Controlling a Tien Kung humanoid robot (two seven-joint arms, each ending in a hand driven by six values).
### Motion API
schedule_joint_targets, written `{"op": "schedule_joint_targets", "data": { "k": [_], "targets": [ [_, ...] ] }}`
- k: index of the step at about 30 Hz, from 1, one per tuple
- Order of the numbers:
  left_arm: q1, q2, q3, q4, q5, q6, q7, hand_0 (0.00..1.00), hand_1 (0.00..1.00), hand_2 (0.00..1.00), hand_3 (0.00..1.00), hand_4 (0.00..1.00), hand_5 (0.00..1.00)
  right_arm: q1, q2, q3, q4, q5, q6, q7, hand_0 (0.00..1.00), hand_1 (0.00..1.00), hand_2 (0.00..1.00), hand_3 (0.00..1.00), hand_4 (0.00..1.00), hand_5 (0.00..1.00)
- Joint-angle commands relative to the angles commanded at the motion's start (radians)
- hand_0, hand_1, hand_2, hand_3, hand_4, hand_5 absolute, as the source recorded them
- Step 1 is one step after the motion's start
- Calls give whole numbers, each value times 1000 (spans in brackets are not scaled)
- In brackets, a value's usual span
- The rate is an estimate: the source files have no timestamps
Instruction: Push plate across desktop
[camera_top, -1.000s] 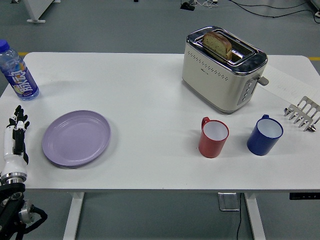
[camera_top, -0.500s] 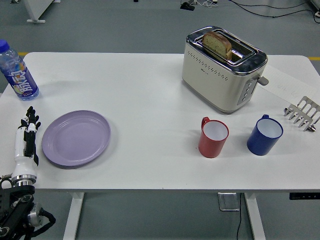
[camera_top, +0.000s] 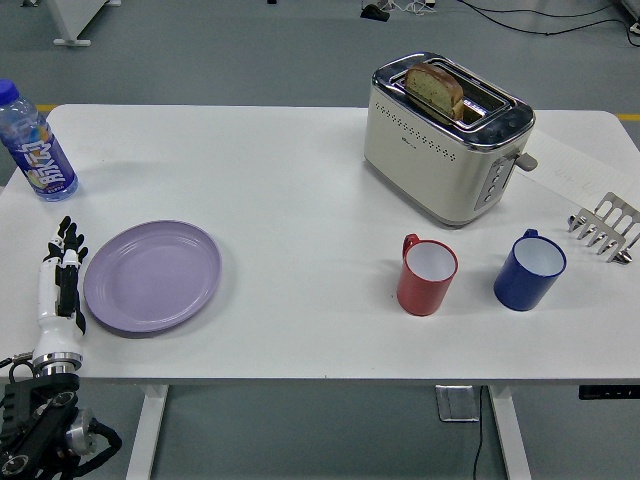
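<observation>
**Hand set edge-on beside plate, ready to push**

Left hand (camera_top: 60, 285) placed at the table's (camera_top: 300, 180) left edge, just beside the plate's (camera_top: 152, 276) left rim, perhaps touching; contact too fine to tell. Fingers (camera_top: 66, 237) straight and slightly spread, pointing away, holding nothing: a flat blade, apparently lined up to shove rightward. Plate lying flat, front left, empty, with bare table to its right, so a clear path. Bottle (camera_top: 35, 144) upright behind the hand, capped. Toaster (camera_top: 445, 135) at back right with bread (camera_top: 436, 90) in one slot. Red mug (camera_top: 427, 274) and blue mug (camera_top: 530, 269) upright, seemingly empty. Rack (camera_top: 606, 227) at far right.
</observation>
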Motion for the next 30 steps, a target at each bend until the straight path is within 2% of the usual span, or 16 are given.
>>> {"op": "schedule_joint_targets", "data": {
  "k": [14,30],
  "targets": [
    [-7,-4,44,0,-60,8,-20,906,952,993,984,554,998,2,0,-4,0,2,0,1,645,633,707,654,208,278],
    [-23,-17,107,-1,-91,-18,-20,905,948,992,979,551,998,4,0,-9,0,4,0,1,646,633,707,654,208,277]
  ]
}}
